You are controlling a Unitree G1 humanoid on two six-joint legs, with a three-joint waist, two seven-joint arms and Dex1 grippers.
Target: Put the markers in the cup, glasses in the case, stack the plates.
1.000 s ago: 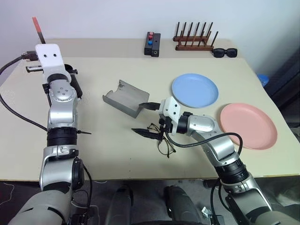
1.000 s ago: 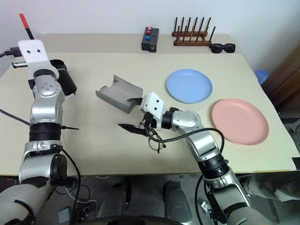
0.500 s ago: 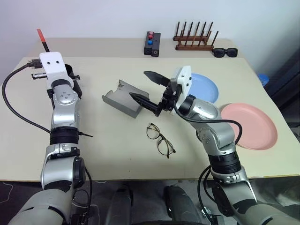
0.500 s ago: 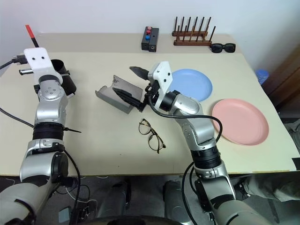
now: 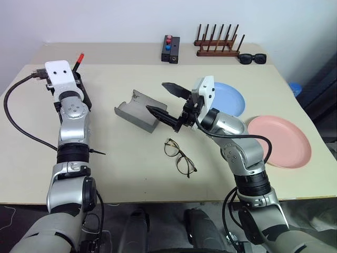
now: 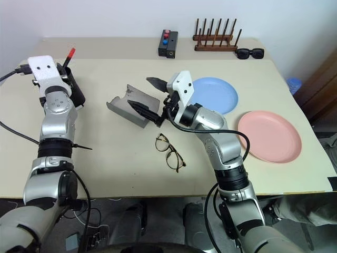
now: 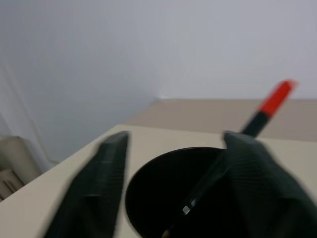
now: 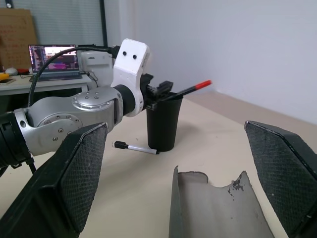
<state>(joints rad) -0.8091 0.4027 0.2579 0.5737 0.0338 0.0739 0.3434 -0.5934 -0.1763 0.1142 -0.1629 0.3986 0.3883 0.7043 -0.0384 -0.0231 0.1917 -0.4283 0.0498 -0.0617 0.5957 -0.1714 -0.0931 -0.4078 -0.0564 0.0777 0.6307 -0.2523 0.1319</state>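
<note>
Now: red-capped marker (image 8: 187, 89) stands slanted in the cup (image 8: 163, 125), far left of the frame in the head views; it leans on the rim because it is longer than the cup is deep, cap poking out above; left gripper (image 7: 171, 163) sits right at the cup's mouth, fingers (image 7: 96, 188) parted either side of the opening and clamped on nothing, though the right-hand finger in the wrist view may be brushing the marker shaft, blur makes that hard to call. White marker (image 8: 135, 147) lies flat on the table (image 5: 131, 174) just beside the cup's base, so that step is half done by my reading.

Glasses (image 5: 179, 155) lie on the table at lower centre, lenses up, apart from both grippers; case (image 5: 138, 112) sits just above and left of them, flap thrown back and mouth open, ready to take them. Right gripper (image 5: 169, 100) hangs above the table between case and blue plate (image 5: 224, 103), jaws spread wide and empty, lower finger tip (image 5: 156, 110) close over the case edge; probably pausing to re-aim.

Pink plate (image 5: 279, 141) sits at right, separate from the blue one; not stacked.
</note>
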